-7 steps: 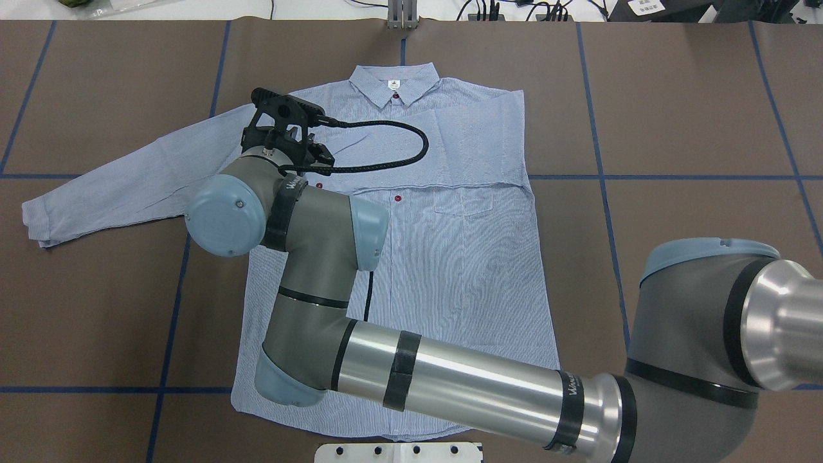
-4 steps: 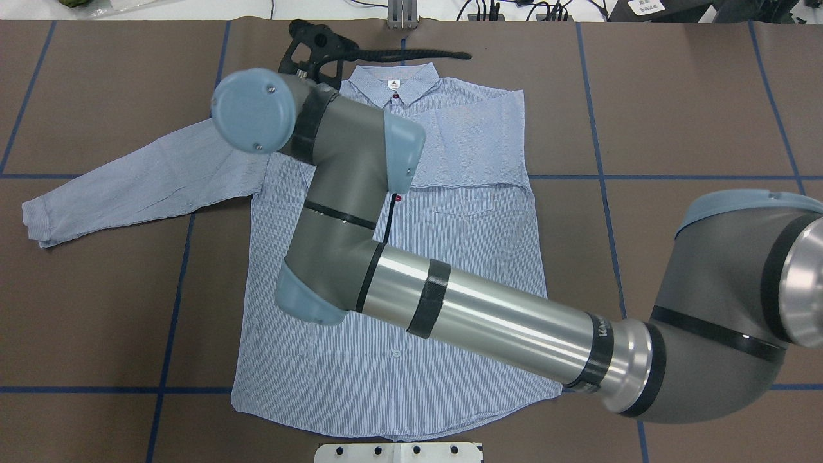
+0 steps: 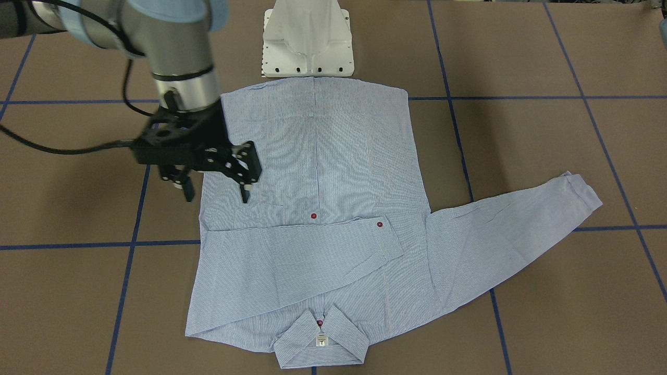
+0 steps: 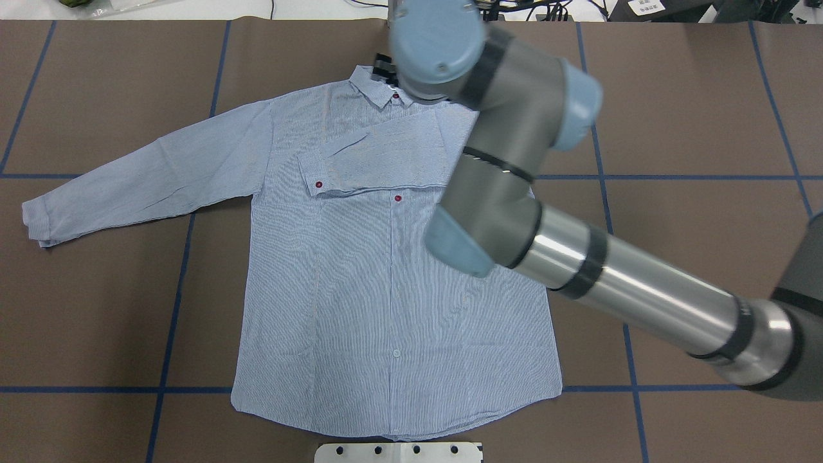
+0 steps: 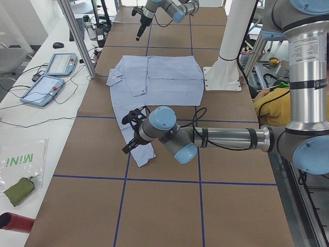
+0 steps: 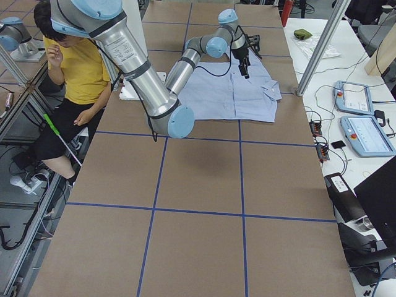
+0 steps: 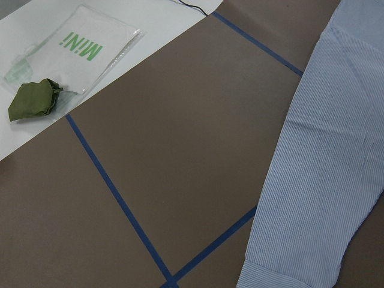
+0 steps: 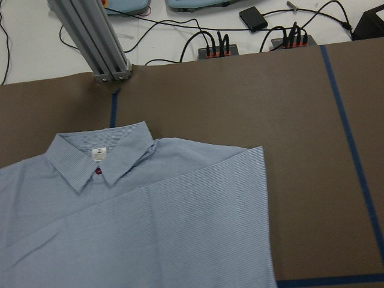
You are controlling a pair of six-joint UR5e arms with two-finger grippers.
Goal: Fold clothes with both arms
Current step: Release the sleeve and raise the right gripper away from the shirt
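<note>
The striped shirt point(image 4: 386, 276) lies flat and face up on the brown table, collar point(image 3: 320, 338) at the far side. The sleeve on my right is folded across the chest. The sleeve on my left stretches straight out. My right gripper point(image 3: 216, 196) hangs open and empty above the shirt's right edge, near the chest pocket. In the overhead view the wrist hides most of it. My left gripper point(image 5: 128, 144) shows only in the exterior left view, raised near the outstretched sleeve's cuff point(image 7: 270, 279). I cannot tell whether it is open or shut.
The white pedestal base point(image 3: 307, 47) stands at the shirt's hem. An aluminium post point(image 8: 90, 36) and cables sit beyond the collar. A green pouch point(image 7: 33, 99) and a plastic bag lie beyond the table's far edge, toward the left. A person in yellow point(image 6: 80, 68) sits behind the robot.
My right arm has lifted away from the folded sleeve's cuff, swung past the collar and moved to the shirt's right side. The folded sleeve stays across the chest.
</note>
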